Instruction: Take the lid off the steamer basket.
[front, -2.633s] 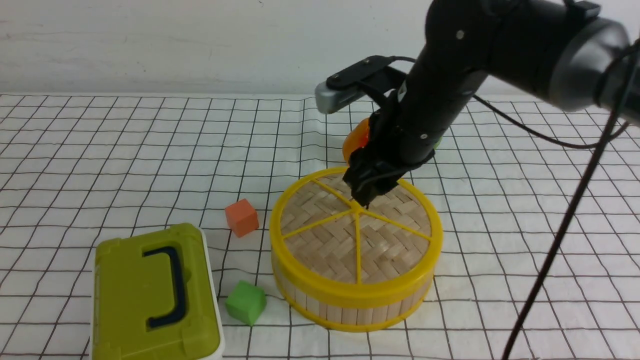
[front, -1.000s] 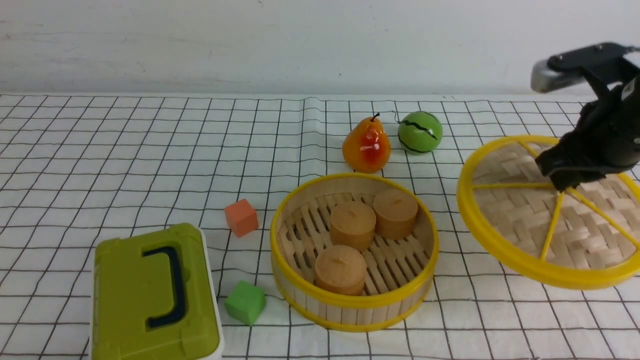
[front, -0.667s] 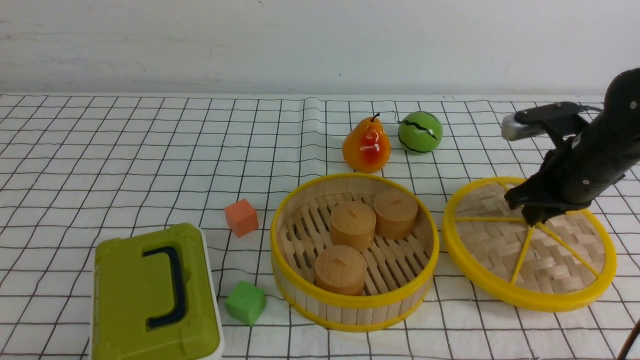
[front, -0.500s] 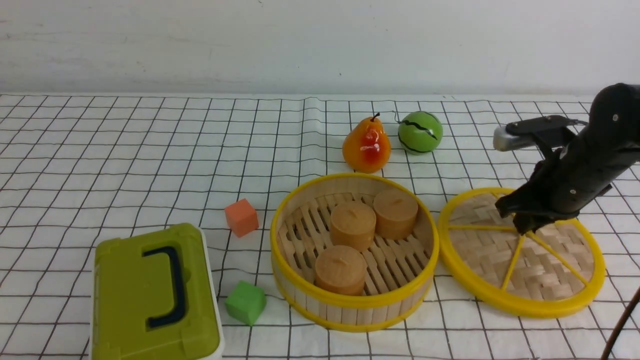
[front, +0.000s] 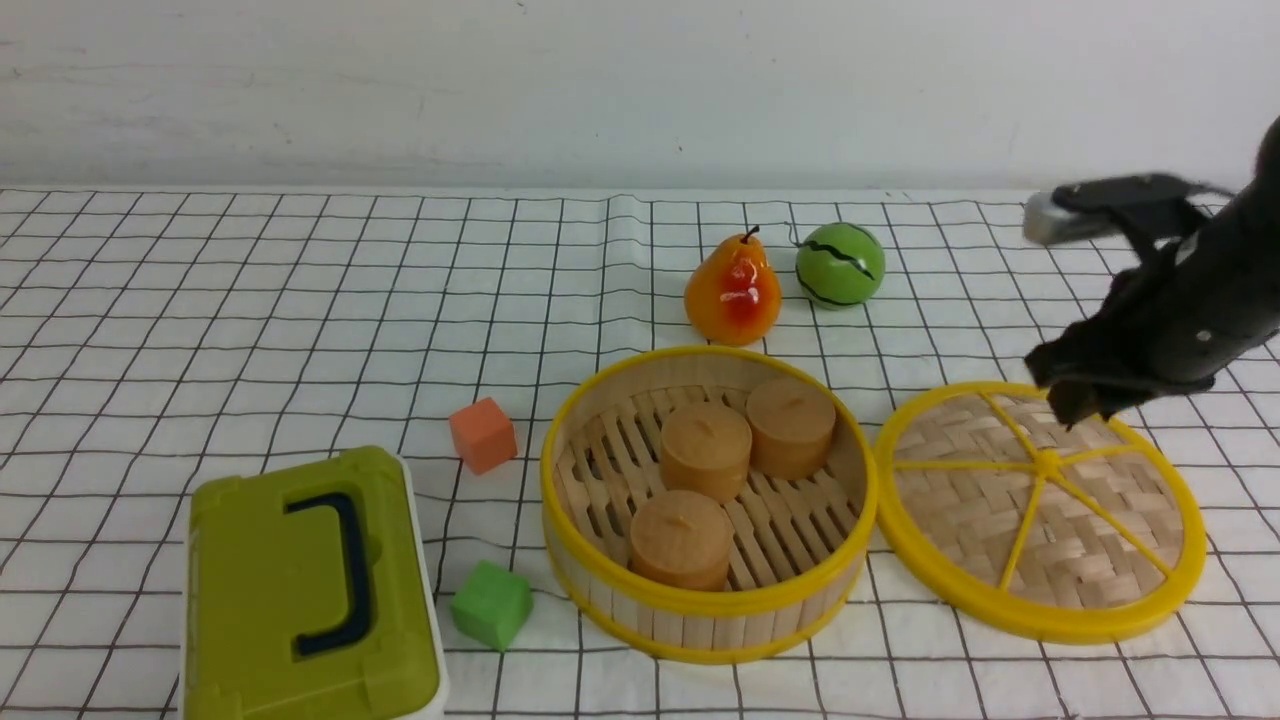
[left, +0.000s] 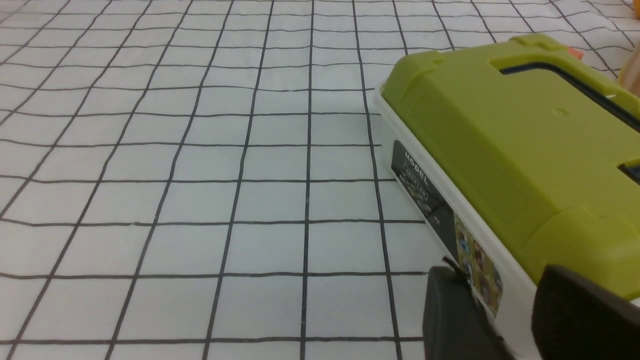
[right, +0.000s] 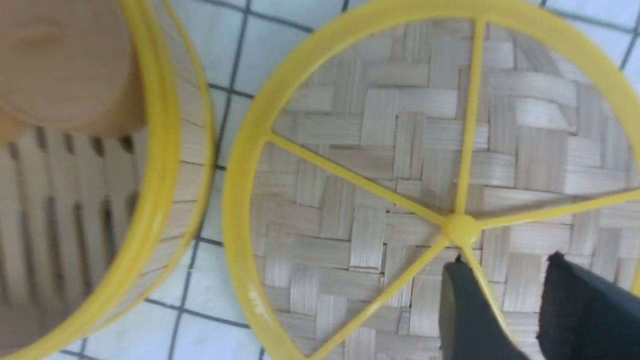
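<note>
The lid (front: 1000, 500) lies flat on the table just right of the steamer basket (front: 700, 615), their rims nearly touching. The basket is uncovered and holds three brown cylinders (front: 705, 450). My right gripper (front: 1075, 410) hovers a little above the far part of the lid, open and empty. In the right wrist view its fingertips (right: 506, 260) stand apart over a yellow spoke near the hub of the lid (right: 380, 125), with the basket rim (right: 155, 150) beside it. My left gripper (left: 500, 274) is open and empty, low beside the olive-green box, and out of the front view.
An olive-green box (front: 310, 590) with a dark handle stands at the front left, close to the left gripper (left: 500, 140). An orange cube (front: 483, 434) and a green cube (front: 491, 604) lie left of the basket. A pear (front: 733, 290) and a green ball (front: 840, 264) sit behind it.
My right gripper lifted the lid off the basket, carried it to the right, lowered it onto the table, let go and rose slightly. The basket's contents came into view.
</note>
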